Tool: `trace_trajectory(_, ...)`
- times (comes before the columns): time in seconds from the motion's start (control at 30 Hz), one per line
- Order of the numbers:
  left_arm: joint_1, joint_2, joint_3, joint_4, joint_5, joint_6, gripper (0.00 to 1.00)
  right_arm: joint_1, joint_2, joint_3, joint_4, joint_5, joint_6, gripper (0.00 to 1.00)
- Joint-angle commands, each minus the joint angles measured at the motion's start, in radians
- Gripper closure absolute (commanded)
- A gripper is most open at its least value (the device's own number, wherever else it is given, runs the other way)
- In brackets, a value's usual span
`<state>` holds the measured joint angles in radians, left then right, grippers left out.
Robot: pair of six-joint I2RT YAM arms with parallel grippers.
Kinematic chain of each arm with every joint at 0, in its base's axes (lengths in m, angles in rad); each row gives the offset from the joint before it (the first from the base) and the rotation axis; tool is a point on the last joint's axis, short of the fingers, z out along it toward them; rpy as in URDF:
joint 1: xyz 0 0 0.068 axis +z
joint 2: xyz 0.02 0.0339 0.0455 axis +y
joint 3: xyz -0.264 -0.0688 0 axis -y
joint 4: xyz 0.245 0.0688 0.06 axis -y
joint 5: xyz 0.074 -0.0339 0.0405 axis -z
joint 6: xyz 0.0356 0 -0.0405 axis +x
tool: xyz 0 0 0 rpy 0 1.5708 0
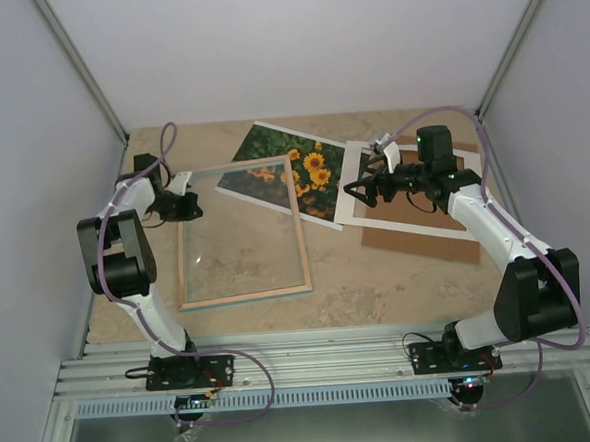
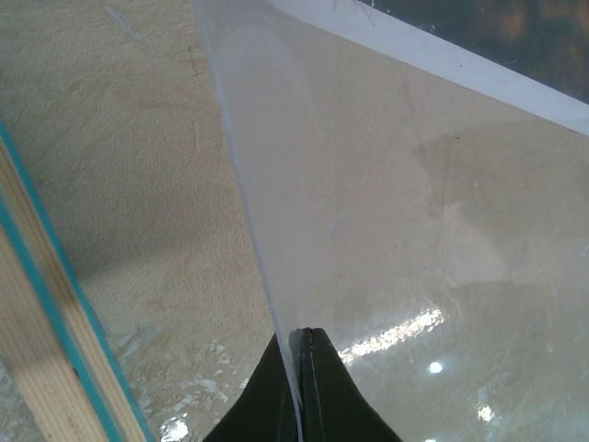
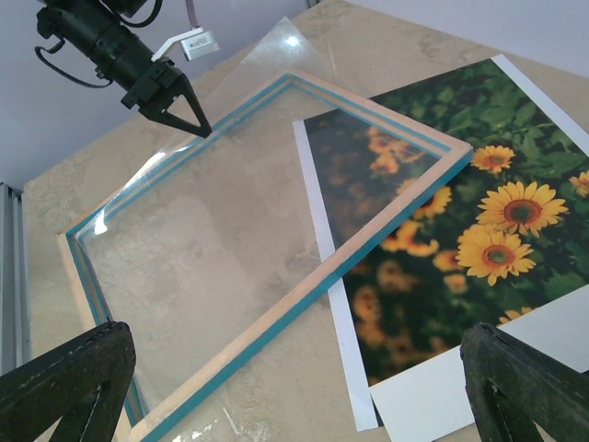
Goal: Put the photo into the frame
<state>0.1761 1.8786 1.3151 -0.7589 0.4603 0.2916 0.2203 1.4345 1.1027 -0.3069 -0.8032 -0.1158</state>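
Note:
The frame (image 1: 302, 236) lies wood side up at the table's centre left, and its far right corner rests over the photo (image 1: 317, 170) of orange-yellow flowers. My left gripper (image 1: 196, 205) is shut on the far left edge of the clear pane (image 1: 237, 225). The left wrist view shows its fingers (image 2: 322, 368) pinching the pane (image 2: 386, 230), with the frame rail (image 2: 37, 304) to the left. The right wrist view shows the pane (image 3: 267, 55) sticking out past the frame (image 3: 368, 249) and the photo (image 3: 515, 138). My right gripper (image 1: 363, 182) is open and empty above the photo's near right edge.
A white cut-out mat (image 1: 415, 224) lies on a brown backing board (image 1: 427, 245) at the right, under my right arm. The mat's corner (image 3: 442, 396) overlaps the photo. White walls close in the table at the back and sides.

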Motion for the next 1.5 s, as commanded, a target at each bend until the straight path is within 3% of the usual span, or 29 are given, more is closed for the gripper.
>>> trace_trajectory(0.0,0.004,0.006,0.027,-0.034,-0.074,0.042,1.00,0.007,-0.001,-0.011,0.014,0.006,0.001,0.02)
trace_trajectory(0.67,0.004,0.039,0.069,-0.111,-0.124,0.039,1.00,0.007,-0.006,-0.020,0.020,0.011,-0.002,0.02)
trace_trajectory(1.07,0.007,0.008,0.055,-0.055,-0.143,0.000,1.00,0.007,-0.011,-0.029,0.022,0.011,-0.002,0.02)
trace_trajectory(1.47,0.009,0.044,0.085,-0.145,-0.152,-0.010,1.00,0.007,-0.010,-0.026,0.023,0.013,-0.001,0.02)
